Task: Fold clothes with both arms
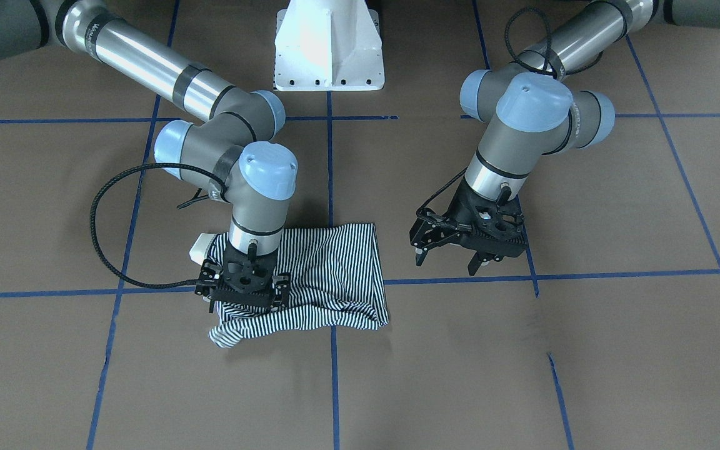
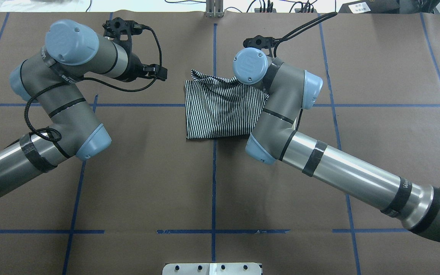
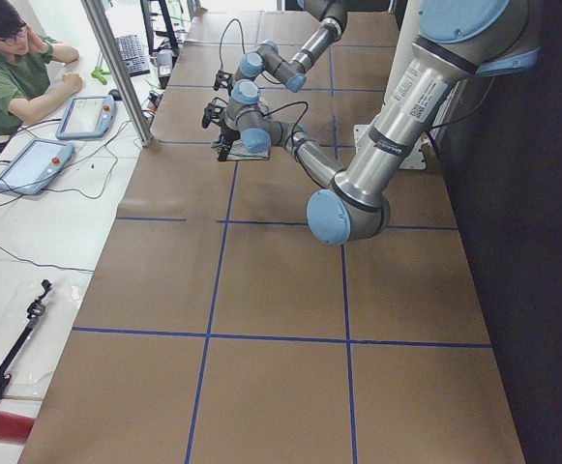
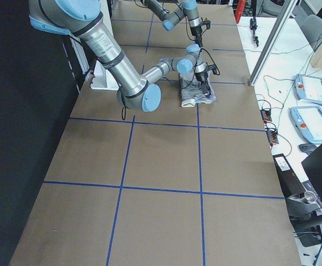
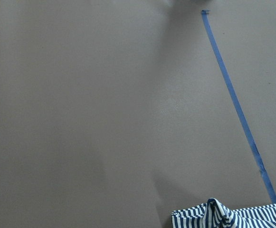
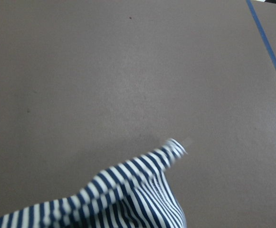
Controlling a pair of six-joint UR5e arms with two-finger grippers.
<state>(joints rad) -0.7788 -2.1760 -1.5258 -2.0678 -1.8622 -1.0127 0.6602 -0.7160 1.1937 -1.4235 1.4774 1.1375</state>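
Note:
The striped polo shirt lies bunched into a rough rectangle near the table's middle, its front edge rolled over and a bit of cream collar showing. My right gripper points down at a slant onto the shirt's collar end, its jaws spread apart; the wrist covers the cloth under it. The right wrist view shows a blurred peak of striped cloth over bare table. My left gripper hangs open above bare table, a hand's width from the shirt's other edge. A corner of the shirt shows in the left wrist view. Overhead, the right arm hides part of the shirt.
The white pedestal base stands behind the shirt. Blue tape lines grid the brown table. Beyond the table's far edge, a seated person and control tablets are at a side desk.

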